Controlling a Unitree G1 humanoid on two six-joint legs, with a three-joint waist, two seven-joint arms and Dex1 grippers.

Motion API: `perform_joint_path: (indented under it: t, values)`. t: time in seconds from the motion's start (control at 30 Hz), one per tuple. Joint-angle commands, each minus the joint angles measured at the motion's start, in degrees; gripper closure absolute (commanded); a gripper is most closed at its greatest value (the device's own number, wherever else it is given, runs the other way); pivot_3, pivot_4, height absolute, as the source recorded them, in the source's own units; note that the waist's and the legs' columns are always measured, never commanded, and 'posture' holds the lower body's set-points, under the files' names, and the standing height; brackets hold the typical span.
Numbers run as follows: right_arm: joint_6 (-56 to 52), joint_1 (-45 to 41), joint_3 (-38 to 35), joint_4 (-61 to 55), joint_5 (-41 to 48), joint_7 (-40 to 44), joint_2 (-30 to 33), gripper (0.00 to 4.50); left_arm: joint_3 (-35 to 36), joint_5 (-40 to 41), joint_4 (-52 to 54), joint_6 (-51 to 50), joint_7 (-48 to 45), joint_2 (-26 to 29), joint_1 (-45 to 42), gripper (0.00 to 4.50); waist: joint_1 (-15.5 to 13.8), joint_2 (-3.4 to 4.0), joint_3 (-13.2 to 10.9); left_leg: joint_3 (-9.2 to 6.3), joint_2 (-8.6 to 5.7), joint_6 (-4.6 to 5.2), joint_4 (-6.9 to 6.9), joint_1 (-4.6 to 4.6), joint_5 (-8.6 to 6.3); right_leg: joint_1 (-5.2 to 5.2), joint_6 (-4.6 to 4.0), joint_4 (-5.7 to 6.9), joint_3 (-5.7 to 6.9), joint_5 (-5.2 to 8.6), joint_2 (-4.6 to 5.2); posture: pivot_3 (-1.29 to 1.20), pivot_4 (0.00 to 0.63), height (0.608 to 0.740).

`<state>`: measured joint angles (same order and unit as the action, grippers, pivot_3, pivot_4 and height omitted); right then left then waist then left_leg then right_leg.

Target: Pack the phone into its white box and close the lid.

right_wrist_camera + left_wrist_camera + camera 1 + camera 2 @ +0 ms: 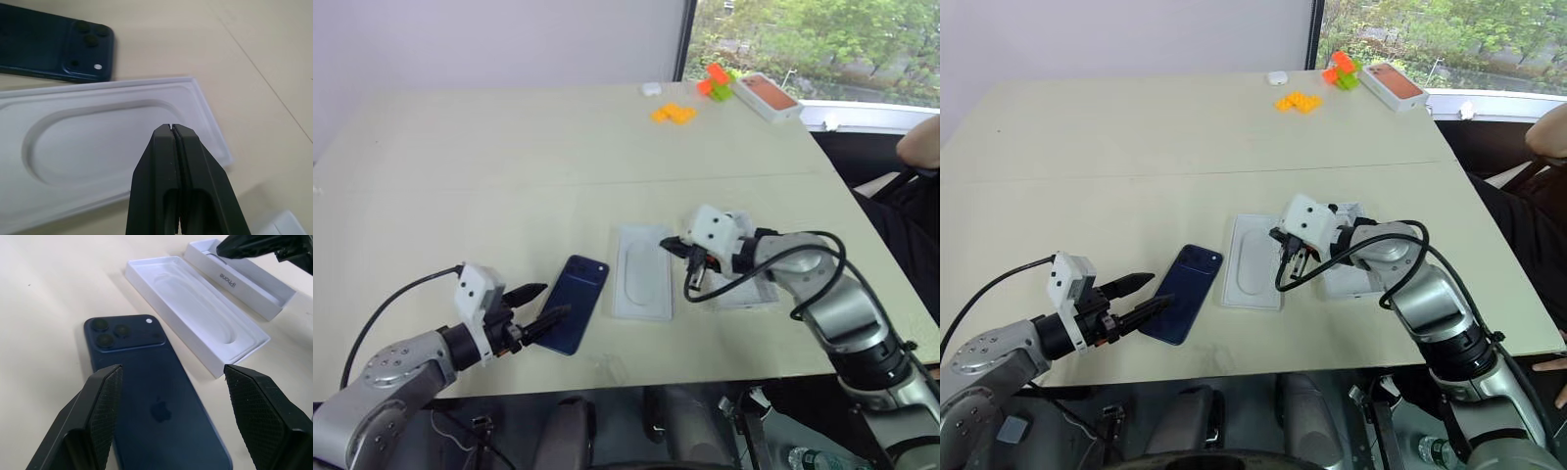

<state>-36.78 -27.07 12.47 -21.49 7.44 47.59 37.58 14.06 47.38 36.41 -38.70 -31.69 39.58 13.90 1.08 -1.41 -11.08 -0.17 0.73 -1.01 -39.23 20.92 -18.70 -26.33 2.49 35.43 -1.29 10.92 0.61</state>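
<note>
Beige table [460,157] by a window [822,39]; left gripper [540,304] spread, right gripper [690,266] pinched empty.

Phone [573,303] flat on the table [460,166], back side up. At its 3 o'clock, just beside it, the white box's base. At 3 o'clock of that, the box's lid [750,289], partly hidden by the right arm. Far off at 1 o'clock, near the window, blocks [674,114] and another box [768,97].
</note>
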Motion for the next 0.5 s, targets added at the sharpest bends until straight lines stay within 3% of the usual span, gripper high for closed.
perform_joint_path:
  t: [0.03,0.1,0.2,0.23,0.5]
  values:
    - [0.2,0.0,-2.1,-2.6,2.1,0.7,0.3,4.44,3.4,4.2,-1.6,-2.2,2.6,-1.7,-1.8,0.99,0.0,0.0,0.0,0.0,0.02,0.0,0.0,-0.05,0.0,0.04,-0.03,0.04,0.01,0.02,-0.03,0.0,0.15,0.74]
    - [0.3,0.5,-2.3,-4.3,4.5,1.9,-0.4,4.44,5.4,7.1,-3.2,-4.0,5.1,-2.9,-3.3,0.99,0.0,-0.01,0.0,0.0,0.02,0.0,0.0,-0.18,0.0,0.12,-0.05,0.11,0.01,0.09,-0.03,0.0,0.15,0.74]
    - [-0.7,0.5,-0.8,-6.5,5.9,2.0,-1.3,4.5,8.2,11.1,-5.2,-7.0,8.0,-3.6,-4.4,0.17,0.1,0.0,0.0,-0.04,0.08,0.0,0.02,-0.59,0.0,0.53,0.09,0.1,0.0,0.19,-0.06,0.0,0.15,0.74]
    - [-1.1,0.5,0.1,-7.4,6.3,2.0,-1.6,4.5,9.2,12.7,-6.0,-8.5,9.1,-3.6,-4.4,0.08,0.1,0.0,0.0,-0.05,0.09,0.0,0.02,-0.6,0.0,0.54,0.08,0.1,0.0,0.21,-0.05,0.0,0.15,0.74]
    - [-0.9,-0.9,7.0,-10.4,6.4,4.0,-2.4,4.5,10.9,17.5,-8.6,-17.6,13.7,-0.6,-4.2,0.08,0.0,0.0,0.0,-0.06,0.08,0.0,0.01,-0.64,0.0,0.6,0.07,0.06,-0.01,0.22,0.0,0.0,0.15,0.74]
